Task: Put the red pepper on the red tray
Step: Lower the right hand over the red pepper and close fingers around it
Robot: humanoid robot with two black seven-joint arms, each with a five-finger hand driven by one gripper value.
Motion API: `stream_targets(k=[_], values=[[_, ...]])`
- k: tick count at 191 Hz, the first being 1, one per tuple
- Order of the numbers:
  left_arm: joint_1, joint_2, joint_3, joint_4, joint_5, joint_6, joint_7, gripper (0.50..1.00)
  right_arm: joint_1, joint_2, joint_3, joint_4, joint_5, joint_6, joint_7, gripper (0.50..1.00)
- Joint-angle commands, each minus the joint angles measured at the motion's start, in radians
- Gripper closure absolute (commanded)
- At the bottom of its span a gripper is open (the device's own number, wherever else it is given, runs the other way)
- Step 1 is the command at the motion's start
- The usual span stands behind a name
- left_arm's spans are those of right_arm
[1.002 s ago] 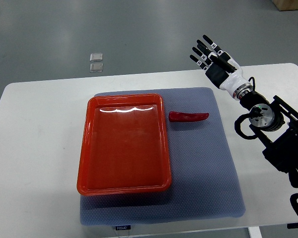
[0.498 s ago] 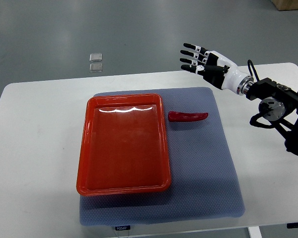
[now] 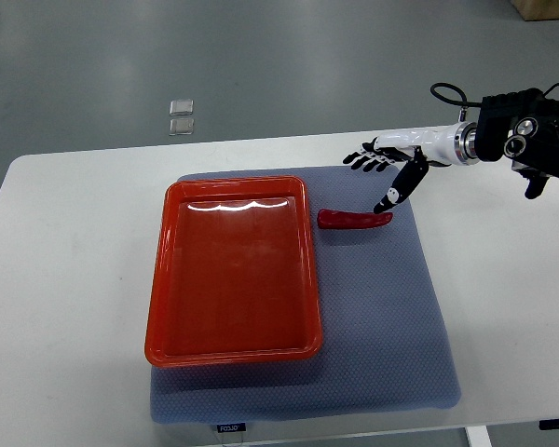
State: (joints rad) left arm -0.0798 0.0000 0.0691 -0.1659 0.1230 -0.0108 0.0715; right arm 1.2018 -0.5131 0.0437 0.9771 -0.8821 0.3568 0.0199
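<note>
A red pepper [image 3: 352, 219] lies on the blue-grey mat [image 3: 382, 307], just right of the red tray [image 3: 233, 270], which holds nothing. My right hand [image 3: 380, 175] reaches in from the right edge and hovers just above and behind the pepper's right end. Its fingers are spread, with the thumb [image 3: 397, 190] pointing down toward the pepper's tip, and it holds nothing. The left arm does not show.
The mat lies on a white table [image 3: 65, 279]. Two small clear squares [image 3: 180, 116] sit on the grey floor beyond the table's far edge. The right forearm and its black housing [image 3: 526, 140] hang over the table's far right.
The right hand has swung down and left from a raised palm-up pose to a low flat pose beside the pepper. Pepper and tray have not moved.
</note>
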Motion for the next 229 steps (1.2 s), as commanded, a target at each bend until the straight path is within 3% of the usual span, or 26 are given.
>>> stream_targets(k=[1, 154, 229], values=[[0.000, 0.000, 0.000, 0.000, 0.000, 0.000, 0.001, 0.500, -0.007, 0.013, -0.007, 0.000, -0.008, -0.041, 0.000, 0.589], [0.000, 0.000, -0.002, -0.001, 0.000, 0.000, 0.004, 0.500, -0.125, 0.134, -0.019, -0.043, -0.097, -0.231, 0.012, 0.607], [0.000, 0.000, 0.000, -0.001, 0.000, 0.000, 0.004, 0.500, -0.143, 0.142, -0.031, -0.046, -0.144, -0.260, 0.014, 0.681]])
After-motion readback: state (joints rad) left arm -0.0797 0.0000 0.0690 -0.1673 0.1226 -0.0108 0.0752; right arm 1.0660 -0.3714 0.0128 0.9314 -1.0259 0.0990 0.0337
